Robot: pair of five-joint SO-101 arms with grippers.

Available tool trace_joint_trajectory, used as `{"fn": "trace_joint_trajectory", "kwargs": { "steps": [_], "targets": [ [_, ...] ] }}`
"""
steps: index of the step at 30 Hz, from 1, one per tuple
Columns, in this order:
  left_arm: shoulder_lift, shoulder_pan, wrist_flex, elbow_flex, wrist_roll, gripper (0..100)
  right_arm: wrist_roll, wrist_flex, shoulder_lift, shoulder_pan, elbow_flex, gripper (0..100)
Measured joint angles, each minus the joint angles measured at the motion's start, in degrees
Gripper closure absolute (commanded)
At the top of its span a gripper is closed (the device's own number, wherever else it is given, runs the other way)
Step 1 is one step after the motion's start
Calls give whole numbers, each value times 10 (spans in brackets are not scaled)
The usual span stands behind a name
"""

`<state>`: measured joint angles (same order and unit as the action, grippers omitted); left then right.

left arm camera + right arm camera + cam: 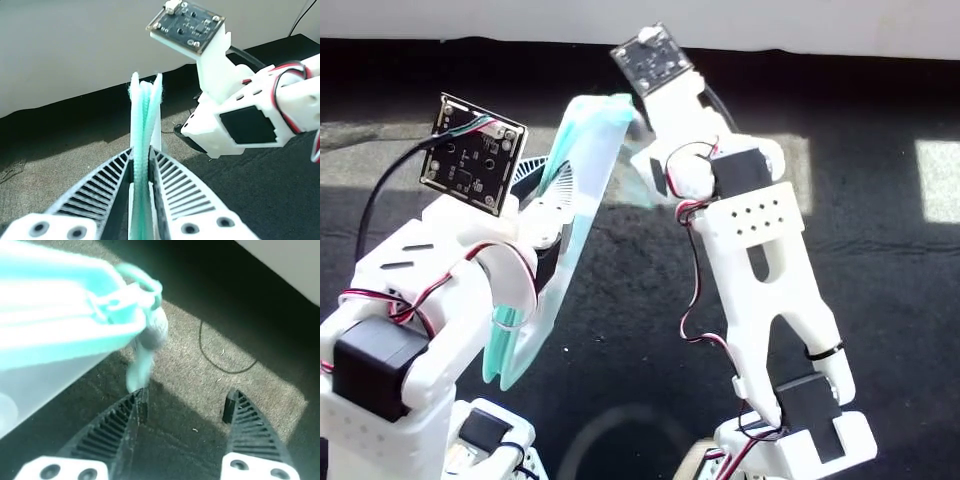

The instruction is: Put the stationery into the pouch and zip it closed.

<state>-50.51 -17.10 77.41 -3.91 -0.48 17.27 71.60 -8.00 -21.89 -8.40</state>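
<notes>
The left arm (pixel 440 330) grips the pouch (pixel 582 170) between tightly closed jaws, holding it on edge in the air over the bench's (pixel 880 300) left side. This probably braces the zip line against a pull. At the pouch's far end the zip pull (pixel 149 332) dangles just ahead of the right arm's (pixel 760 260) jaws, which stand wide apart, seemingly placed to take it. Whether the stationery is inside I cannot tell.

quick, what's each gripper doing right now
left gripper: shut on the pouch
right gripper: open, holding nothing, by the zip pull
</notes>
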Motion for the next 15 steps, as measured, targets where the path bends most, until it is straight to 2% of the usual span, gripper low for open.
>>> {"fn": "trace_joint_trajectory", "kwargs": {
  "steps": [6,12,15],
  "targets": [
    [0,2,-4,0,0,990,-42,6,0,-4,0,707],
    [0,0,-4,0,0,990,-47,-30,0,-4,0,709],
    [0,0,-5,0,0,990,-47,-31,0,20,0,709]
  ]
}}
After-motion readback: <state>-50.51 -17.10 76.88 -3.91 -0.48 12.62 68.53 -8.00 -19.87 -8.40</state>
